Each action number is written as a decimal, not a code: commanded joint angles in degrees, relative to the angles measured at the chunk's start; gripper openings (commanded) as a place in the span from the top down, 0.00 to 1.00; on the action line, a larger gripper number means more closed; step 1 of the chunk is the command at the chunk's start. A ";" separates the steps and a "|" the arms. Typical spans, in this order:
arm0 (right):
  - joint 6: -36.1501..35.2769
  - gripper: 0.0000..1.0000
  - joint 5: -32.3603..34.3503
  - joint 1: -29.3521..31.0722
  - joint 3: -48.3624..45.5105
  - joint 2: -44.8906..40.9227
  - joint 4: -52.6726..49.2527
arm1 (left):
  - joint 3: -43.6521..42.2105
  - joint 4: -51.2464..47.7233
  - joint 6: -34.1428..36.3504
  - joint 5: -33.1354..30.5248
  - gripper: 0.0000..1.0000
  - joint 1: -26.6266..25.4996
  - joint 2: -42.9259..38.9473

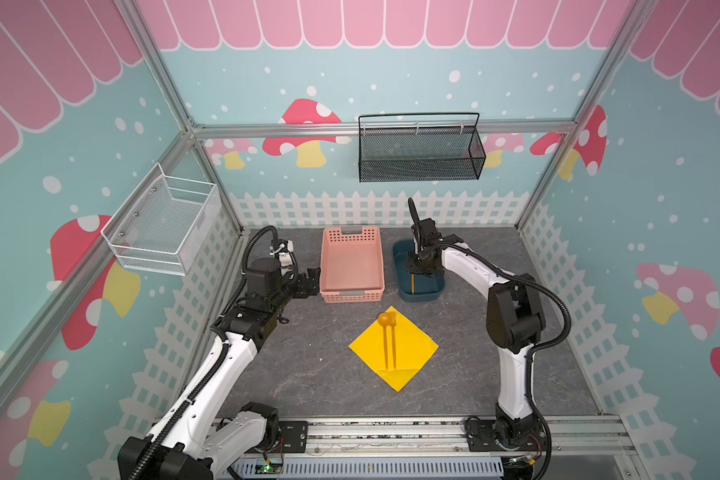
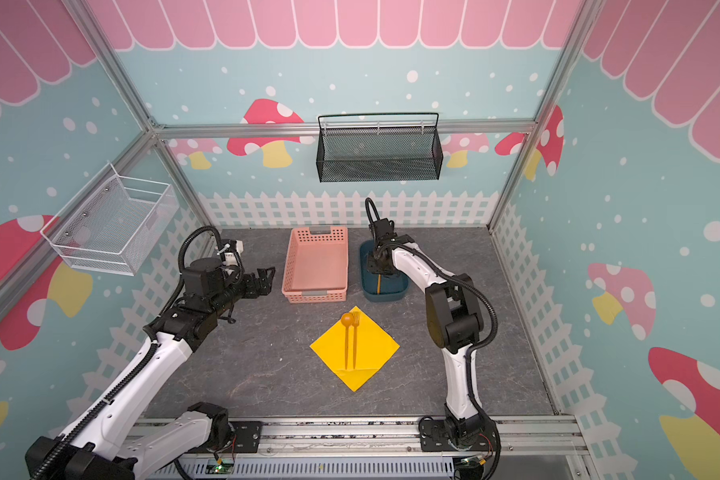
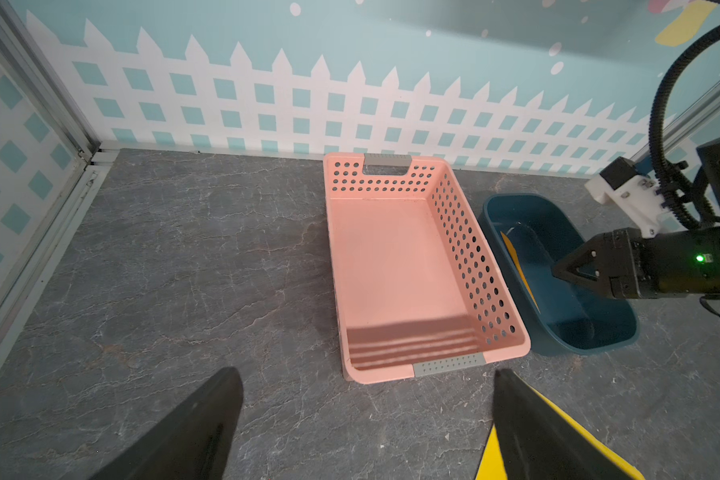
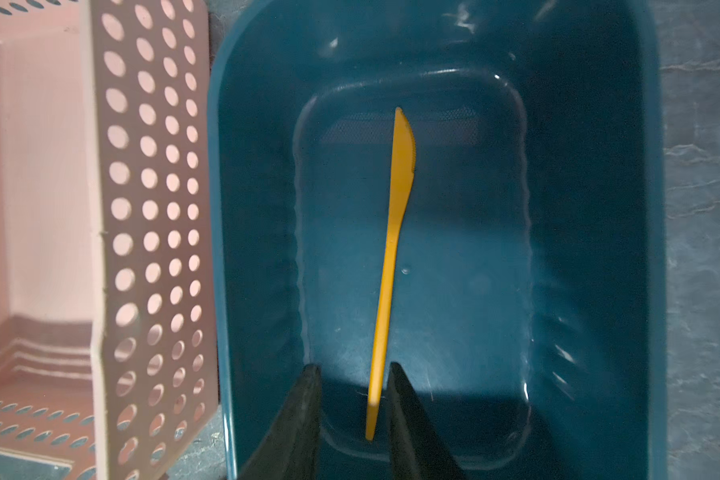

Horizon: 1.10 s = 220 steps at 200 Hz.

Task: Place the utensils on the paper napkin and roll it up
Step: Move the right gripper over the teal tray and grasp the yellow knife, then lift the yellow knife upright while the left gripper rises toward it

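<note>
Now right pincer [image 4: 354,368] half-open, straddling stick [image 4: 391,249] handle inside blue tub [image 4: 591,208], not gripping.

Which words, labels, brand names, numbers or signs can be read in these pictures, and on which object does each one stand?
No text can be read in any view.
The pink basket, the blue tub, the yellow paper napkin and the orange knife are plain.
A tiny white mark on the left arm is too small to read.
</note>
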 commanded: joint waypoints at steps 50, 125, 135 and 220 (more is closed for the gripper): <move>-1.33 0.72 1.97 -0.34 5.65 8.48 -4.17 | -0.23 0.64 0.56 0.13 0.05 0.12 1.14; -1.43 0.75 1.71 -0.55 8.25 14.17 -4.70 | -0.26 0.64 0.73 -0.17 0.05 0.28 0.68; -1.51 0.76 1.71 -0.59 8.18 14.68 -4.68 | -0.32 0.64 0.73 -0.16 0.05 0.33 0.71; -1.75 0.86 2.51 -1.30 8.24 17.26 -4.81 | -0.33 0.40 1.11 -0.86 0.05 0.32 0.12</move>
